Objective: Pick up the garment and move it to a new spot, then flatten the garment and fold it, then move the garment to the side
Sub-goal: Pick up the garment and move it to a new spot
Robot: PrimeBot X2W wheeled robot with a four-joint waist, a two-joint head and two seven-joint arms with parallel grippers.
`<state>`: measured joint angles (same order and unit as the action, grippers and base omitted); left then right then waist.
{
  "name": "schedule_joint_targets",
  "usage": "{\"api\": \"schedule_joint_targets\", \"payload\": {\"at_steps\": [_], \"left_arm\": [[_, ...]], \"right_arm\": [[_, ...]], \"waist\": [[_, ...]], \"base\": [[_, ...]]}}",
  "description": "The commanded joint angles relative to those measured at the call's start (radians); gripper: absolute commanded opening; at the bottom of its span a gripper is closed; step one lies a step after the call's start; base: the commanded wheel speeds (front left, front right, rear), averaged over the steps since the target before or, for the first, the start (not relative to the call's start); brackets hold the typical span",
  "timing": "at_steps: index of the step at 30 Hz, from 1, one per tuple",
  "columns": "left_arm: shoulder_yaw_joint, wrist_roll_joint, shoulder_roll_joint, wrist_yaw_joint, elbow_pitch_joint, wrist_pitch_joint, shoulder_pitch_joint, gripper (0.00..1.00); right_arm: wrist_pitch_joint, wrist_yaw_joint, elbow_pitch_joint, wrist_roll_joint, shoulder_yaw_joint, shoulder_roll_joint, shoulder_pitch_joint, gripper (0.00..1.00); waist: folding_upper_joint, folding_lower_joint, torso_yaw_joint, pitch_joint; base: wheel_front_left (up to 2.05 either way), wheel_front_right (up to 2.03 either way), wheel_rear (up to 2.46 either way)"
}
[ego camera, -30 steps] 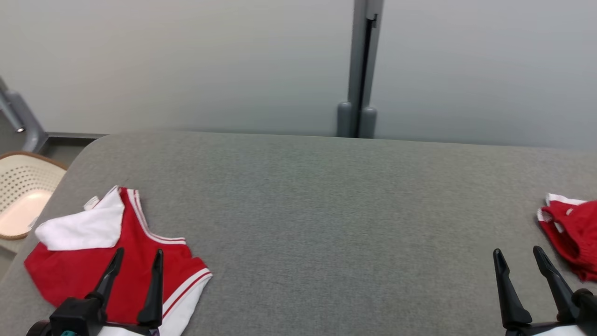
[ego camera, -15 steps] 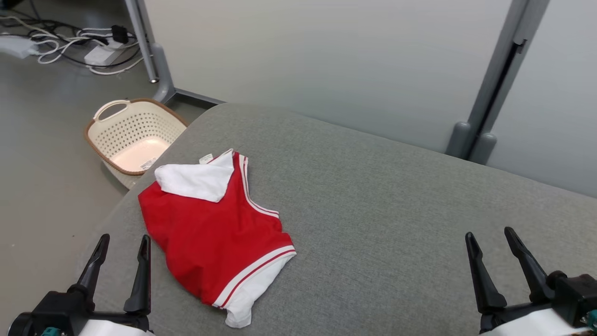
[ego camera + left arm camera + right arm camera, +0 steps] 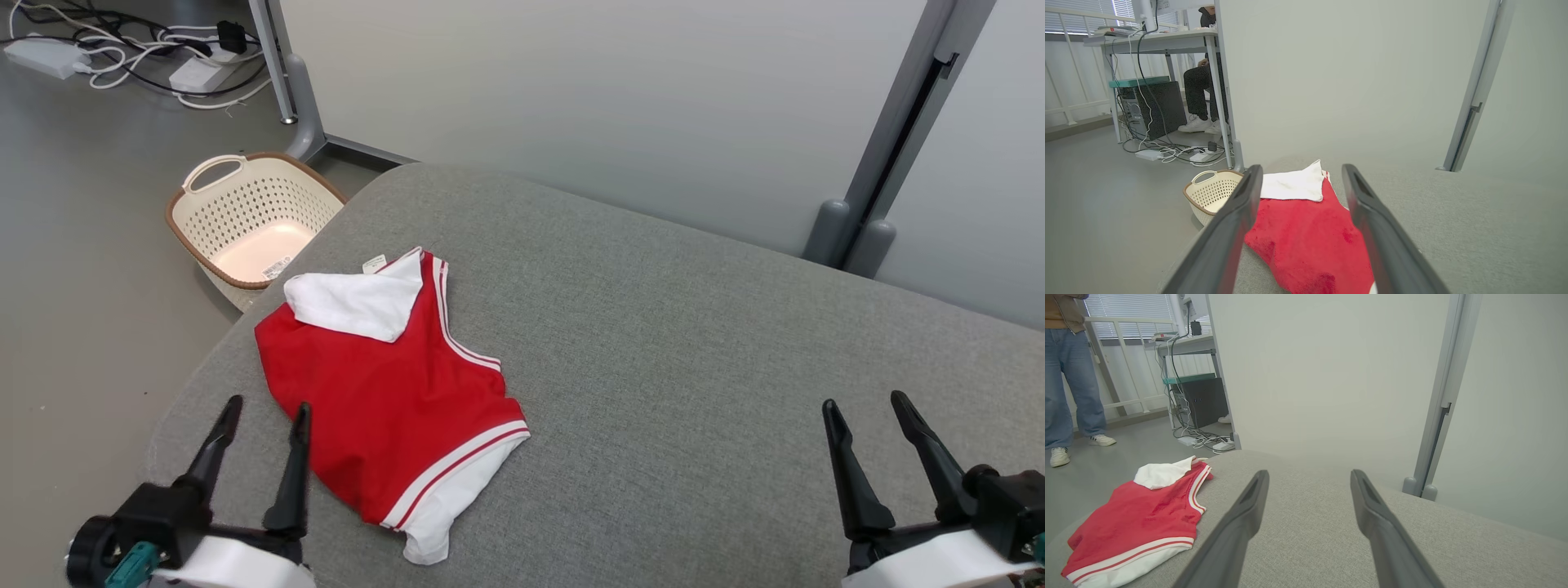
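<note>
A red garment [image 3: 384, 400] with white trim and a white folded-over part lies on the left end of the grey padded table [image 3: 694, 367]. My left gripper [image 3: 265, 412] hovers open at the garment's near left edge, nothing between its fingers. In the left wrist view the garment [image 3: 1306, 241] lies just ahead, between the open fingers. My right gripper [image 3: 865, 408] stands open over bare table at the lower right, well away from the garment. The right wrist view shows the garment [image 3: 1139, 526] at its lower left.
A cream laundry basket [image 3: 245, 220] sits on the floor off the table's left end. Cables and power strips [image 3: 139, 57] lie on the floor behind it. Grey partition panels with a post [image 3: 890, 163] stand behind the table. A person [image 3: 1065, 375] stands far off, and another sits at a desk [image 3: 1200, 90].
The head camera has swung left, bringing the basket and floor into view. The left gripper now sits nearer the garment's left edge. Both grippers stay open.
</note>
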<state>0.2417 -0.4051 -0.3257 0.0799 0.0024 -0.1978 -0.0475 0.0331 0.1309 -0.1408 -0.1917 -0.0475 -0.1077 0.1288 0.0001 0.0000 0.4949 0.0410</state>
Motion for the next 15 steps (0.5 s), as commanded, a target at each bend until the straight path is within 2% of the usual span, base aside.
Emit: {"api": "schedule_joint_targets", "payload": {"at_steps": [1, 5, 10, 11, 15], "left_arm": [[0.02, 0.003, 0.015, -0.016, 0.024, 0.008, 0.04, 1.0], [0.064, -0.036, 0.072, -0.079, 0.171, 0.002, 0.138, 1.0], [0.1, -0.084, 0.145, -0.163, 0.475, -0.017, 0.28, 1.0], [0.1, -0.084, 0.145, -0.163, 0.475, -0.017, 0.28, 1.0], [0.127, -0.118, 0.178, -0.195, 0.715, 0.0, 0.379, 1.0]], "right_arm": [[0.007, 0.0, -0.009, 0.007, 0.007, -0.001, 0.013, 1.0], [0.042, 0.0, -0.055, 0.032, -0.005, -0.009, -0.02, 1.0], [0.076, 0.0, -0.087, 0.05, -0.017, -0.018, -0.069, 1.0], [0.076, 0.0, -0.087, 0.05, -0.017, -0.018, -0.069, 1.0], [0.075, 0.0, -0.088, 0.058, -0.017, -0.011, -0.095, 1.0]], "waist": [[-0.0001, 0.0, -0.002, -0.018], [-0.0001, 0.0, -0.062, -0.109], [-0.0001, 0.0, -0.138, -0.221], [-0.0001, 0.0, -0.138, -0.221], [-0.0001, 0.0, -0.182, -0.272]], "base": [[0.0, 0.0, 0.0], [0.0, 0.0, 0.0], [0.0, 0.0, 0.0], [0.0, 0.0, 0.0], [0.0, 0.0, 0.0]]}}
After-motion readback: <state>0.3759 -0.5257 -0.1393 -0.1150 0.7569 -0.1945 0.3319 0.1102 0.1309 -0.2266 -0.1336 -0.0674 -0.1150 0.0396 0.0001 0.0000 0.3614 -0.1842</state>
